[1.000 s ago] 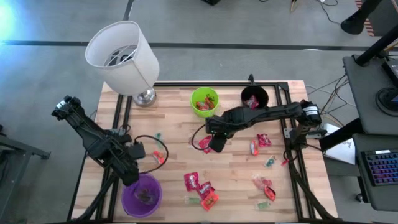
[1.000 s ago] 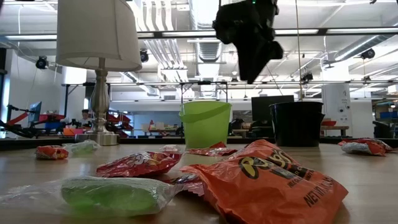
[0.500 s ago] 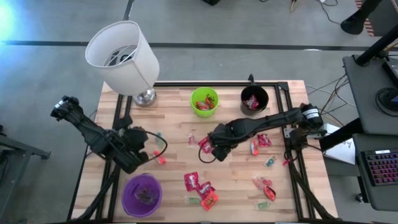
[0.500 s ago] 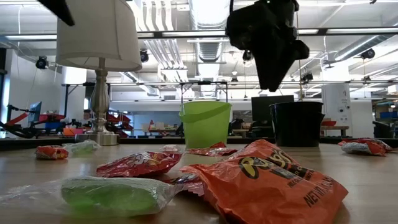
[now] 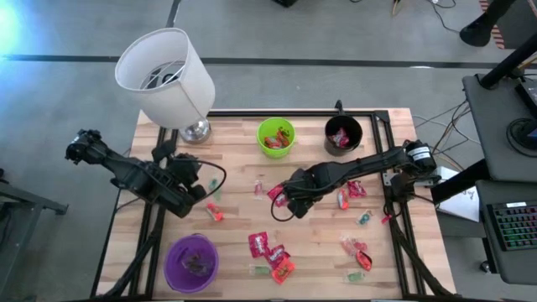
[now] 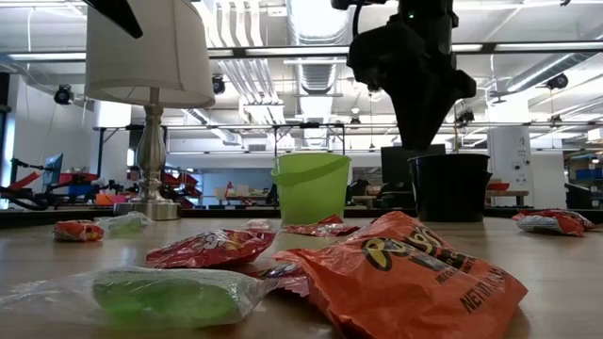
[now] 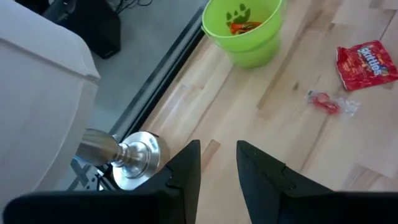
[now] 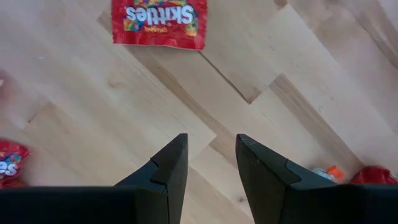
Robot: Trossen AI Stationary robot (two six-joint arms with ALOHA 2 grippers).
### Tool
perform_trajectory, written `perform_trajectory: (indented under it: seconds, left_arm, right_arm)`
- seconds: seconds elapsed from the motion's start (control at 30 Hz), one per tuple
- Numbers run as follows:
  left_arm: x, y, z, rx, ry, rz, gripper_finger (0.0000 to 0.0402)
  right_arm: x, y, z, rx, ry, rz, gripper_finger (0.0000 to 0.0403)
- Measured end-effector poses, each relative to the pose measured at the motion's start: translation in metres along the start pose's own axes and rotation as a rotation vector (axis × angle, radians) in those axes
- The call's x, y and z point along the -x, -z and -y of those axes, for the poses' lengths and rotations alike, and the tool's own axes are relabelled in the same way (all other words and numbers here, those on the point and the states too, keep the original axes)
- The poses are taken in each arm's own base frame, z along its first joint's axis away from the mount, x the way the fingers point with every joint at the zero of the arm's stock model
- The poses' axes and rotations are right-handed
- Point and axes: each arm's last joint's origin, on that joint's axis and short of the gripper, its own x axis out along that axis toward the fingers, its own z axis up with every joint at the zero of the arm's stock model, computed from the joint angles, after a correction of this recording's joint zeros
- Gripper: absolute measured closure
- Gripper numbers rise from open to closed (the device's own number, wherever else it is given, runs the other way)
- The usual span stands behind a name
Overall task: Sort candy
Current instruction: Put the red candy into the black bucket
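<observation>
Wooden desk (image 5: 235,168) | right hand (image 5: 289,201), open and empty, nearer than left hand (image 5: 195,191), also open and empty | red Skittles packet (image 8: 159,22) ahead of fingertips, long axis crosswise, top edge of frame, left of centre.

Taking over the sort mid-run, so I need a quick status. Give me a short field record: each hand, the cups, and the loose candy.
left hand: open, empty, near the lamp base
right hand: open, empty, over bare wood just short of a red Skittles packet
green cup: holds candy
black cup: holds red candy
purple cup: contents unclear
loose candy: still scattered over the table, mostly toward the front and right
</observation>
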Motion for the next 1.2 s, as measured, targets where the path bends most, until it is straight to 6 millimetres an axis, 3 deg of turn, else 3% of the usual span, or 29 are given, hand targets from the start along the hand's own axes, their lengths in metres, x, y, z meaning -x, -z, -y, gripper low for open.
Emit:
perform_trajectory:
  seconds: [0.2, 0.43, 0.63, 0.97, 1.2]
  left_arm:
    - [0.0, 0.0, -0.002, 0.008, 0.003, -0.001, 0.0316]
    - [0.001, 0.0, -0.003, 0.038, 0.015, -0.016, 0.0316]
    - [0.0, 0.0, -0.002, 0.098, 0.017, -0.013, 0.0316]
    - [0.0, -0.001, -0.002, 0.14, 0.018, -0.01, 0.0316]
    - [0.0, -0.001, -0.001, 0.138, 0.018, -0.01, 0.0316]
  right_arm:
    - [-0.022, -0.006, -0.012, 0.061, -0.032, -0.017, 0.0256]
    - [-0.048, -0.015, -0.033, 0.035, -0.183, -0.095, 0.0224]
    - [-0.042, -0.013, -0.044, 0.089, -0.279, -0.113, 0.0222]
    - [-0.034, 0.018, -0.076, 0.246, -0.414, -0.101, 0.0223]
    - [-0.031, 0.02, -0.087, 0.203, -0.484, -0.064, 0.0223]
